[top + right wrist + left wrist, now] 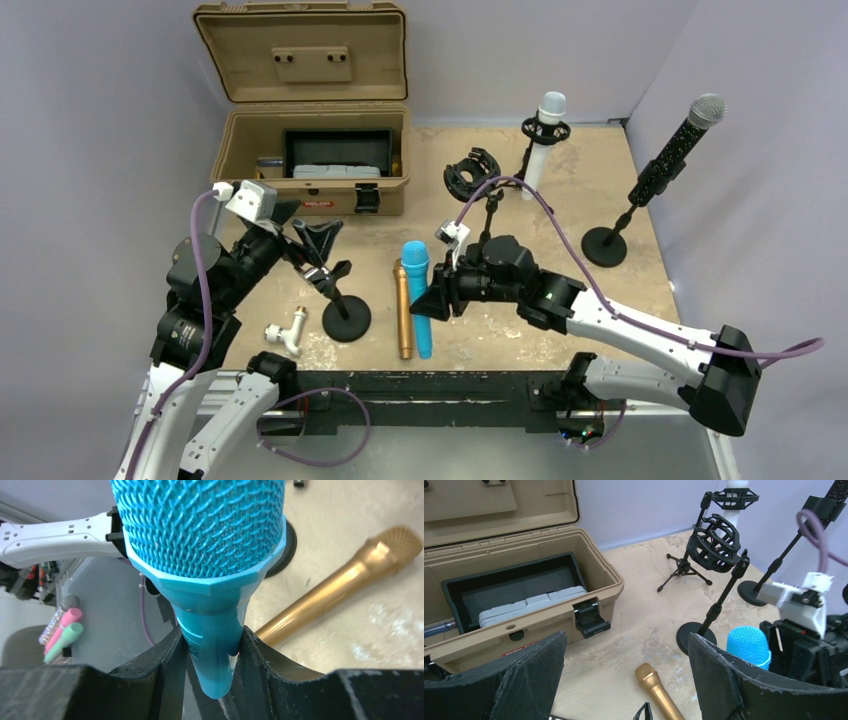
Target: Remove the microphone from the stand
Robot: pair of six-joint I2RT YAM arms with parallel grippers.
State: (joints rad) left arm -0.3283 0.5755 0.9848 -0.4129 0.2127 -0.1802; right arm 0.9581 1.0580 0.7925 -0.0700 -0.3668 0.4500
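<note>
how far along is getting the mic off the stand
Done: the blue microphone is off any stand, beside the gold microphone. In hand: the right gripper is shut on it. Left: letting go; the left gripper stands open by the empty stand.

Left arm [200, 300] and right arm [640, 335]: white plastic shells on the lower links, black blocky joint housings further out. Purple cable [203, 262] runs along the left arm, and a second purple cable [560, 228] along the right. White boxy wrist camera [252, 200] on the left, a smaller white camera block [447, 233] on the right. Left gripper [626, 636]: fingers [529, 680] black, wedge-shaped, rough-surfaced, with frayed edges. Small green light [548, 297] on the right arm.
</note>
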